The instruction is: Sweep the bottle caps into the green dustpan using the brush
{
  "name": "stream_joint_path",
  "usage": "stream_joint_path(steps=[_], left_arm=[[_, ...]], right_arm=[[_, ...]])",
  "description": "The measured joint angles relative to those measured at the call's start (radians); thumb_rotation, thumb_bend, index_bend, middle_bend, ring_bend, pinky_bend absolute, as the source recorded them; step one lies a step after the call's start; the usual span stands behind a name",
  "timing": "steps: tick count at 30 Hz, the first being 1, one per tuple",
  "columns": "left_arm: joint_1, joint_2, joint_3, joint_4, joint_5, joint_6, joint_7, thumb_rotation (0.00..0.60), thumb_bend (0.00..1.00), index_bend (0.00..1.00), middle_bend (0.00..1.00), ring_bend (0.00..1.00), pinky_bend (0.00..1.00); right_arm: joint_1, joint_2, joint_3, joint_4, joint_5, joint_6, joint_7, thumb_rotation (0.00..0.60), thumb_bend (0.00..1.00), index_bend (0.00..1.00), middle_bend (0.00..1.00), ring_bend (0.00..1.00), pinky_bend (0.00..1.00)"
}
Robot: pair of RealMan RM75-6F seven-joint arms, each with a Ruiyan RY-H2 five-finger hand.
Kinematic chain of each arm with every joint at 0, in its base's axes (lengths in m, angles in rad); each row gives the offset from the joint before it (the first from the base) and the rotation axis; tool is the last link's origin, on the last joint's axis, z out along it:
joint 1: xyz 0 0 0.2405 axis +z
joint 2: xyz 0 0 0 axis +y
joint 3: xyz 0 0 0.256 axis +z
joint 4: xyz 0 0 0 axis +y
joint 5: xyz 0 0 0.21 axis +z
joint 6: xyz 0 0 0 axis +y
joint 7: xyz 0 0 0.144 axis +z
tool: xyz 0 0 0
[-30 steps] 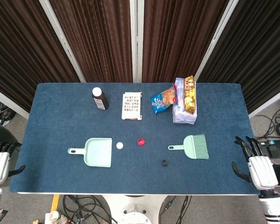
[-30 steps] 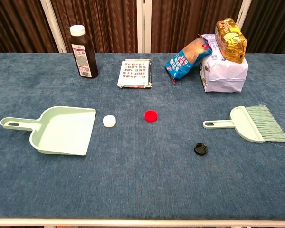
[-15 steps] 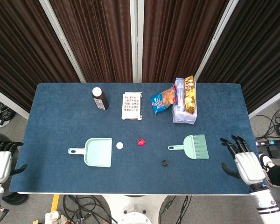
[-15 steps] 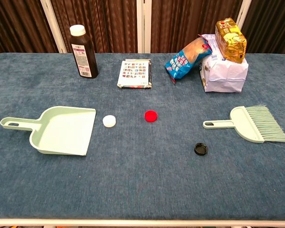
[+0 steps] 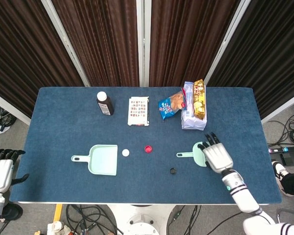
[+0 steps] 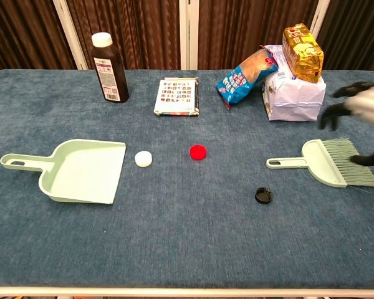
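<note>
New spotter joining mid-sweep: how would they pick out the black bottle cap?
On the blue table, find the green brush at the right. The black bottle cap lies just nearer the front edge, left of its handle: dark and ring-like, unlike the red cap and white cap.

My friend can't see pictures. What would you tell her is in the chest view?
A robot's right hand, fingers spread, hovers over a green brush on a blue table. To the left lie a black cap, a red cap, a white cap and a green dustpan. A brown bottle, a booklet and snack bags sit at the back.
</note>
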Motion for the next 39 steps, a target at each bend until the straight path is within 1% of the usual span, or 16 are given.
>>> stream_joint_path(steps=[2, 5, 9, 12, 14, 18, 23, 28, 39], left_arm=[[0.0, -0.001, 0.001, 0.003, -0.001, -0.002, -0.002, 0.6, 0.11, 0.3, 0.3, 0.2, 0.15], [0.001, -0.004, 0.003, 0.01, -0.001, -0.003, -0.008, 0.6, 0.11, 0.3, 0.3, 0.2, 0.15], [0.0, -0.008, 0.003, 0.017, -0.003, -0.007, -0.015, 0.6, 0.11, 0.3, 0.3, 0.2, 0.15], [0.0, -0.008, 0.004, 0.019, -0.004, -0.009, -0.018, 0.6, 0.11, 0.3, 0.3, 0.2, 0.15], [0.002, -0.008, 0.004, 0.023, -0.004, -0.008, -0.022, 0.6, 0.11, 0.3, 0.3, 0.2, 0.15], [0.002, -0.011, 0.004, 0.029, -0.004, -0.009, -0.028, 0.6, 0.11, 0.3, 0.3, 0.2, 0.15], [0.004, -0.012, 0.005, 0.033, -0.005, -0.009, -0.033, 0.6, 0.11, 0.3, 0.3, 0.2, 0.15], [0.008, -0.014, 0.009, 0.042, -0.007, -0.011, -0.042, 0.6, 0.11, 0.3, 0.3, 0.2, 0.15], [0.009, -0.016, 0.007, 0.041, -0.009, -0.011, -0.041, 0.6, 0.11, 0.3, 0.3, 0.2, 0.15]], right_arm=[[0.038, -0.058, 0.004, 0.032, 0.037, -0.018, -0.065, 0.6, 0.17, 0.31, 0.34, 0.06, 0.03], [0.078, -0.119, 0.005, 0.078, 0.071, -0.033, -0.121, 0.6, 0.17, 0.32, 0.34, 0.06, 0.03], [0.097, -0.172, 0.001, 0.122, 0.092, -0.036, -0.142, 0.6, 0.17, 0.34, 0.37, 0.09, 0.03], [0.107, -0.2, -0.008, 0.154, 0.102, -0.035, -0.151, 0.6, 0.17, 0.35, 0.38, 0.09, 0.03], [0.112, -0.214, -0.017, 0.171, 0.107, -0.033, -0.159, 0.6, 0.17, 0.36, 0.38, 0.09, 0.03], [0.119, -0.229, -0.027, 0.19, 0.114, -0.028, -0.16, 0.6, 0.21, 0.37, 0.38, 0.09, 0.03], [0.128, -0.244, -0.032, 0.213, 0.121, -0.028, -0.15, 0.6, 0.21, 0.38, 0.38, 0.11, 0.04], [0.134, -0.26, -0.036, 0.231, 0.131, -0.03, -0.142, 0.6, 0.21, 0.39, 0.4, 0.12, 0.04], [0.146, -0.28, -0.046, 0.253, 0.133, -0.029, -0.12, 0.6, 0.25, 0.44, 0.46, 0.16, 0.06]])
